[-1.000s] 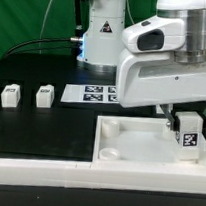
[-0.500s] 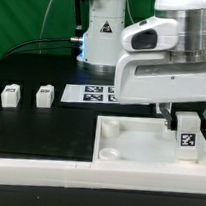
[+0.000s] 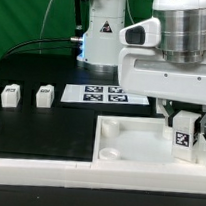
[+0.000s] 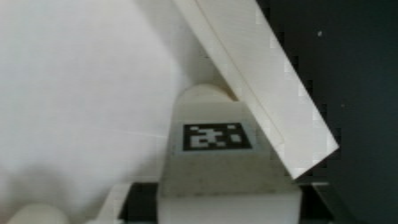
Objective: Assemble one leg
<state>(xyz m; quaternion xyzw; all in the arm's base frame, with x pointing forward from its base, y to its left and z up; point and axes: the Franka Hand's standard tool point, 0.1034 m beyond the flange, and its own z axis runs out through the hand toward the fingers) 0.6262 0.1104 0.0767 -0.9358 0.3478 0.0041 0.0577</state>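
Black bench, green backdrop: Panda arm over the white tray (image 3: 148, 147), one leg (image 3: 184, 141) gripped.
The jaws are clamped on the tagged leg, which is held upright over the tray's corner at the exterior view's right. Spare legs (image 3: 9, 96) and the marker board (image 3: 104, 94) lie well apart from it. Risk: a slight offset could catch the leg on the tray wall (image 4: 267, 90) and tilt it. Both views show the leg close against that wall. The socket is hidden in both views.
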